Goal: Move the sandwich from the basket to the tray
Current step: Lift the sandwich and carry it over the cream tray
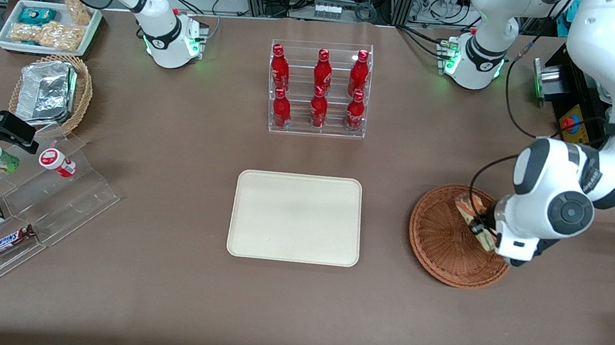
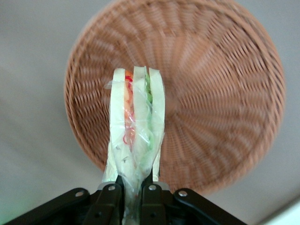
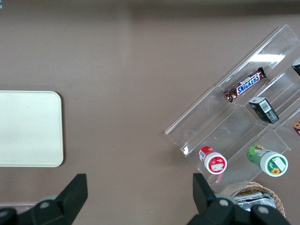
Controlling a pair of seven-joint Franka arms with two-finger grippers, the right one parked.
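I see the table (image 1: pixel 157 294) with the cream tray (image 1: pixel 296 217) lying bare near its middle. Toward the working arm's end sits the reddish-brown basket (image 1: pixel 440 241). My gripper (image 2: pixel 133 193) hangs above that basket, its fingers (image 2: pixel 108 199) clamped on the sandwich (image 2: pixel 136 131), which is lifted off the weave, filling edge facing the wrist camera.

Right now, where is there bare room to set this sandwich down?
The tray is bare all over, between the bottle rack and the table edge nearest the camera. The gripper holds the sandwich above the basket. The stepped snack stand is crowded.
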